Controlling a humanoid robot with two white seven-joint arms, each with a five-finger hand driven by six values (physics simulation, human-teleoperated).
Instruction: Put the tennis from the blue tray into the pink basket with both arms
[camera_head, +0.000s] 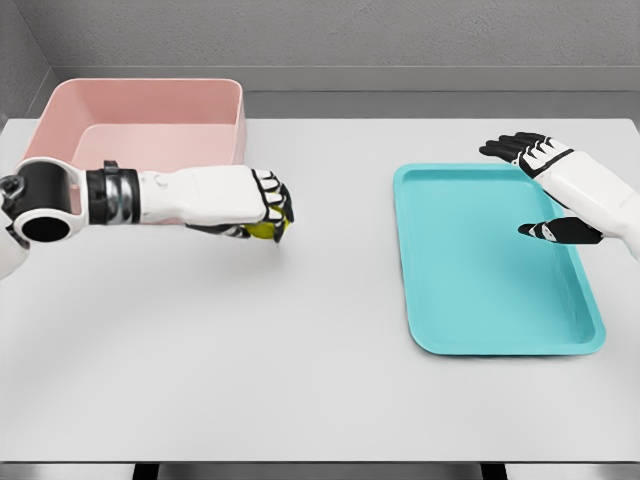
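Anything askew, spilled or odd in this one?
Nothing stands out. The pink basket sits upright at the table's far left, the blue tray lies flat and empty, the left robot hand grips the tennis ball, and the right robot hand hovers open over the tray.

— Where is the tennis ball (265, 230)?

— In the left robot hand (262, 208), fingers curled around it, above the white desk (300, 380), just at four o'clock of the pink basket (150, 105).

— And the blue tray (470, 270)?

— Lying flat at three o'clock of the desk, well apart from the basket.

— The other arm?

— The right robot hand (545, 185) hovers over the tray's two o'clock corner, fingers spread, holding nothing.
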